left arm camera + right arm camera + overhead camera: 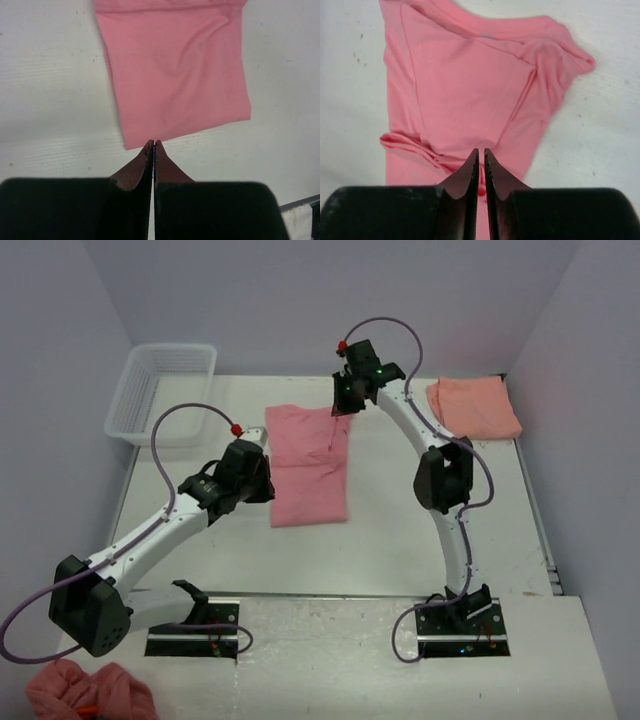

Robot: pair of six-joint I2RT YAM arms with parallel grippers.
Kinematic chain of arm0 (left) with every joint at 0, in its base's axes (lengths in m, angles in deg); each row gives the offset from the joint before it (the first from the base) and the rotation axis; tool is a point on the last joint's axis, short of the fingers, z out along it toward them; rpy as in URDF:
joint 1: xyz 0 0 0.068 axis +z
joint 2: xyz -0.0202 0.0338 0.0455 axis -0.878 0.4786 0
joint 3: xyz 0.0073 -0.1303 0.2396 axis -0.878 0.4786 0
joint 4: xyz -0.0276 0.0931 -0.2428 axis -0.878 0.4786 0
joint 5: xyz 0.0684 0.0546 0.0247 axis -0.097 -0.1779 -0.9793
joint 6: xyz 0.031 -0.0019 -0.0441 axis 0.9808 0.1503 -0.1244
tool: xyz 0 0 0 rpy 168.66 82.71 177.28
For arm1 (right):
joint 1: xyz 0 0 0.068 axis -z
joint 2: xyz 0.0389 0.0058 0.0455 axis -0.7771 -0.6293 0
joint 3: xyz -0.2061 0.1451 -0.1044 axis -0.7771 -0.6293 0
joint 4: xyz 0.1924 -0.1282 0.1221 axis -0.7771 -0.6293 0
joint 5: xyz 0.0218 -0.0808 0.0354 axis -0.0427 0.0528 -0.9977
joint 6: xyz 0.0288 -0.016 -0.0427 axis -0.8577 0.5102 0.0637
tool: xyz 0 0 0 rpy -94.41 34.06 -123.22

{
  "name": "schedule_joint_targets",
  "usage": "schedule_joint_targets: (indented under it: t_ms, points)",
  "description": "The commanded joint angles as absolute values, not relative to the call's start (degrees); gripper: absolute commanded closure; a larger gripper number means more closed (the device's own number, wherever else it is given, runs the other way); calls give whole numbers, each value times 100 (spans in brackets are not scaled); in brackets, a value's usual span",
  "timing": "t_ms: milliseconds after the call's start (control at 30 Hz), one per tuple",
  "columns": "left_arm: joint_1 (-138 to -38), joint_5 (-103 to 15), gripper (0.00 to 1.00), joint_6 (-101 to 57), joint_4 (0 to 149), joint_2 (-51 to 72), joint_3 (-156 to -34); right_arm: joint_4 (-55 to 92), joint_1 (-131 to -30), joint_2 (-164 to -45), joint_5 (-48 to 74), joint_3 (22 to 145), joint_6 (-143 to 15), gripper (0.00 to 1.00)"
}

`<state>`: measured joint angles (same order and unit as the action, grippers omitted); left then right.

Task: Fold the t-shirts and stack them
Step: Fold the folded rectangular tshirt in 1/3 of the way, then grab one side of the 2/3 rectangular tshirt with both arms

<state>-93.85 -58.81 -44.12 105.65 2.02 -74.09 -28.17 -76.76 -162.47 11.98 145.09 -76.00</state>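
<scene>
Left gripper (154,144) fills the near edge of its wrist view, fingers pressed together on nothing, tips poised just off the hem of the rose-pink t-shirt (175,70) over the bare white table (45,100). Right gripper (481,151) has its fingers drawn to a hairline slit above the same shirt's rumpled collar end, where a sleeve is tucked inward. That shirt lies folded to a long strip mid-table between the arms. Farther out, the salmon-orange t-shirt (475,405) sits folded at the far right corner and a clear basket (160,390) at the far left.
</scene>
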Motion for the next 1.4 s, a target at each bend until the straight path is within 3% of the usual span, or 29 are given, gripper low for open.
schedule_joint_targets:
  t_ms: [0,33,67,133,167,233,400,700,1367]
  points:
    - [-9419,-5616,100,-4333,10128,531,-7382,-3100,-7824,-14744,1160,13604,-7443,82]
    - [-9419,-5615,100,-4332,10127,533,-7382,-3031,-7825,-14479,1125,13198,-7479,75]
    - [-9419,-5572,100,-4324,10031,777,-7495,-2882,-7877,-13919,1072,12698,-7540,62]
    - [-9419,-5571,100,-4332,9890,989,-7627,-2401,-7965,-13406,1037,11305,-7636,56]
    - [-9419,-5745,100,-4341,9802,1164,-7672,-2250,-8061,-13212,1010,10895,-7698,60]
    - [-9410,-5791,100,-4306,9688,1463,-7881,-1784,-8141,-12772,957,9840,-7891,100]
    - [-9261,-5502,100,-4148,9635,2272,-8541,-835,-8255,-12464,344,8397,-8304,100]
    - [-8848,-4579,100,-3990,9424,3450,-9631,-639,-8317,-13201,87,8596,-8384,100]
    - [-8478,-1994,100,-4499,7736,5121,-9878,-640,-8580,-13588,96,8685,-8560,100]
